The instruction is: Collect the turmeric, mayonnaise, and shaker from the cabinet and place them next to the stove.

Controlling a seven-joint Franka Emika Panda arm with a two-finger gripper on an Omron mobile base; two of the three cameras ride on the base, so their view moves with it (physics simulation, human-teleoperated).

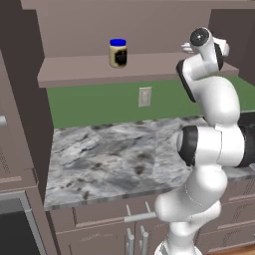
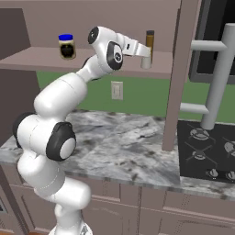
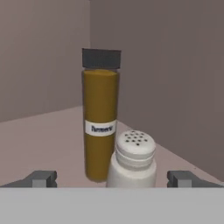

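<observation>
- The cabinet (image 2: 41,57) is the biggest thing here, a mauve-brown wall unit whose long shelf board runs above the counter; all three items to collect stand on that board, so none has yet been carried over
- The counter (image 1: 114,159) of grey marbled stone lies below the shelf, and its stretch just beside the cooktop looks like the sensible landing place, being level and close to the burners
- The stove (image 2: 206,151) sits at the right end of the counter in the right base view, black with ringed burners, well apart from the shelf items and lower than them
- The arm reaches up and forward to shelf height, which I judge is to bring the hand level with the bottles rather than above them, since the shelf roof leaves little room for a downward approach
- The mayonnaise (image 1: 118,53) stands upright toward the left part of the shelf, well apart from the other two and from the hand
- The turmeric (image 3: 100,127) stands upright near the right end of the shelf, tall and slim, just behind the shaker as the hand camera sees it
- The shaker (image 3: 132,159) is upright and nearest the hand, so it seems the item being approached first
- The gripper (image 3: 113,178) is spread wide and holds nothing; its fingertips (image 3: 41,178) flank the shaker on either side without touching it, ready to close on its body
</observation>
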